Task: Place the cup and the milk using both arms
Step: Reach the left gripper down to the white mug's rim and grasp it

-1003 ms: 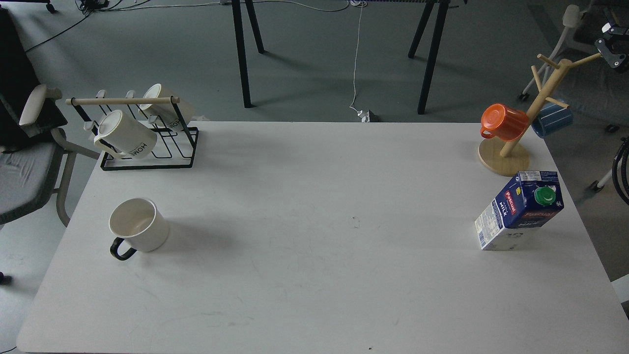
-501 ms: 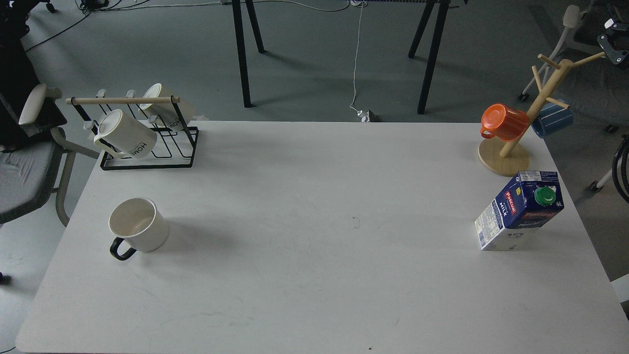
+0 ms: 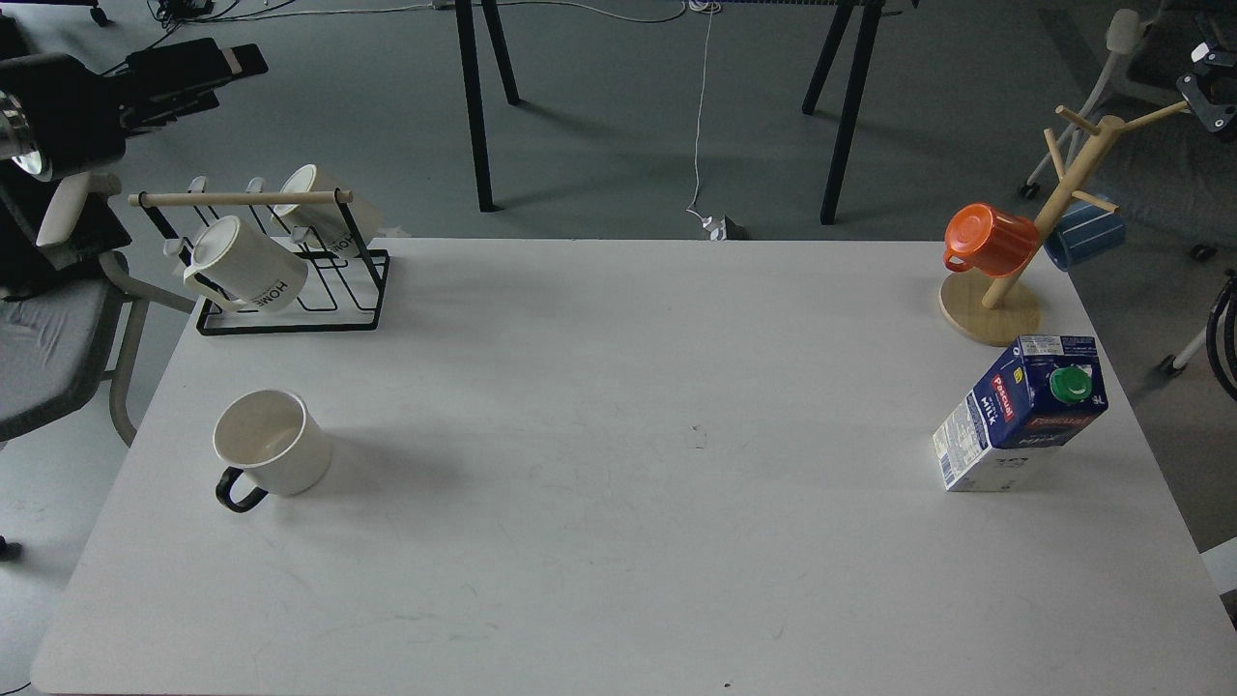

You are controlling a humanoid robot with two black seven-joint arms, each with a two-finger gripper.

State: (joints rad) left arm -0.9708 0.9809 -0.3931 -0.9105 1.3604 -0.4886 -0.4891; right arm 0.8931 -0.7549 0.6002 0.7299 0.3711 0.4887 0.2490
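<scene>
The cup (image 3: 273, 449) is a cream-white mug with a black loop handle, standing upright at the table's left front with the handle toward me. The milk (image 3: 1022, 414), a blue and white carton with a green cap, stands at the right side of the table. My left gripper (image 3: 208, 72) is high at the far left, over the floor behind the mug rack and well away from the cup; its fingers are too dark to tell apart. A dark piece at the top right edge (image 3: 1208, 89) looks like my right gripper, cut off by the frame and far behind the milk.
A black wire rack (image 3: 290, 314) with two "HOME" mugs stands at the table's back left. A wooden mug tree (image 3: 991, 309) with an orange mug (image 3: 988, 239) and a blue mug stands at the back right, just behind the milk. A grey chair (image 3: 48, 329) is left of the table.
My left arm has come into view at the top left, reaching rightward. The dark piece at the top right has stayed about where it was. Cup and milk have not moved.
</scene>
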